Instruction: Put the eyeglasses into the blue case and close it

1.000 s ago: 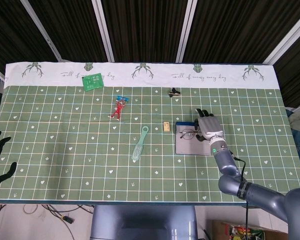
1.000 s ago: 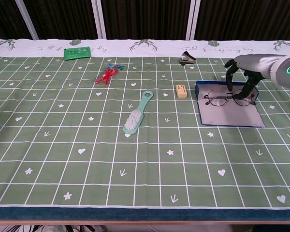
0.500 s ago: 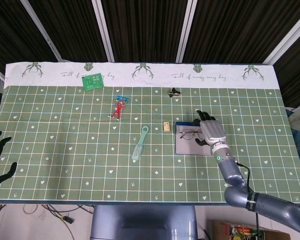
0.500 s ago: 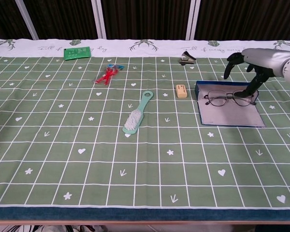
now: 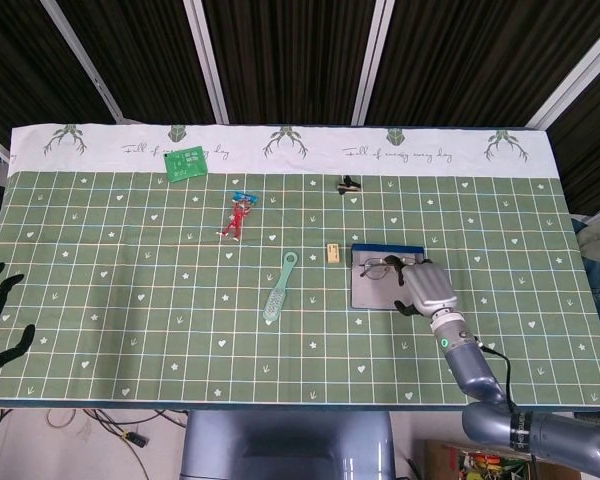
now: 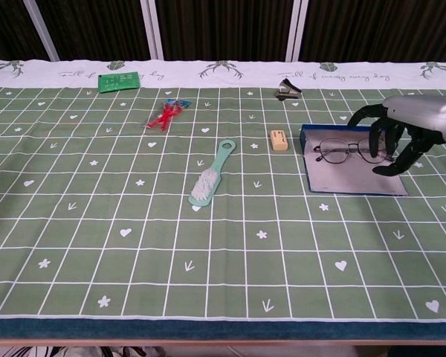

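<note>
A cursive line is printed twice on the white border strip [image 5: 280, 150] along the worktop's far edge, well beyond the right hand [image 5: 427, 288] and to its left. It seems to read "Full of energy every day", though the script is too small to be sure. The green card [image 5: 185, 162] bears white marks, unreadable.

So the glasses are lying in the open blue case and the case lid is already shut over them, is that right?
Not quite. The eyeglasses do lie in the blue case, but the chest view shows the case open, the glasses in plain sight on its grey lining. The right hand hovers at their right end with fingers spread, holding nothing.
</note>
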Robot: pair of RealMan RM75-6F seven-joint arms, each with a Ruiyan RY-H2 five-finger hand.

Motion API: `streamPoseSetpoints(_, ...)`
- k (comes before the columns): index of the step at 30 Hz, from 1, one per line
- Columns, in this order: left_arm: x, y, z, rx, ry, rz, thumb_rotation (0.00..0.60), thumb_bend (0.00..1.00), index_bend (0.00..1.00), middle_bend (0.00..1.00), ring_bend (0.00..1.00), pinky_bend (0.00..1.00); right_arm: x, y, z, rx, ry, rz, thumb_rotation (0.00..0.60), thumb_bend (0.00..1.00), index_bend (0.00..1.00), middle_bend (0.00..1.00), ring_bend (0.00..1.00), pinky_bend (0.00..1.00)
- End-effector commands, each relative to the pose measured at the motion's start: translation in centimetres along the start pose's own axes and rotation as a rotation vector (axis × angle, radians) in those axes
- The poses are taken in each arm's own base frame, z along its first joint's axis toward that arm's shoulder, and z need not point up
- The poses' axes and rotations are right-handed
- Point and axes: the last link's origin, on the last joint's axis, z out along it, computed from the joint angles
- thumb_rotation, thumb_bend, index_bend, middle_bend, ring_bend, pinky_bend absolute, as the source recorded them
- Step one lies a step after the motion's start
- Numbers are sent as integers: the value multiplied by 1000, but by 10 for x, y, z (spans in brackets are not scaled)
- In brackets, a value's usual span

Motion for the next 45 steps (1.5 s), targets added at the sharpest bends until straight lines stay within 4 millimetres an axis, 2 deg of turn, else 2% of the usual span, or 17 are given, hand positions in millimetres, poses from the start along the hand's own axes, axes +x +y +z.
streamPoseSetpoints(1,0,0,0,2,0,-1,600,356,137,0,0,0,-3,-1,2,-9,-12,-7,600,355,170,721,695,550)
streamPoseSetpoints(21,0,-1,1,4,-6,2,600,356,138,0,0,0,-18,3,6,-42,-55,-31,600,389,170,761,723,566)
streamPoseSetpoints(45,0,-1,2,5,-4,5,600,356,141,0,0,0,-24,5,13,-56,-76,-44,600,438,169,762,723,566)
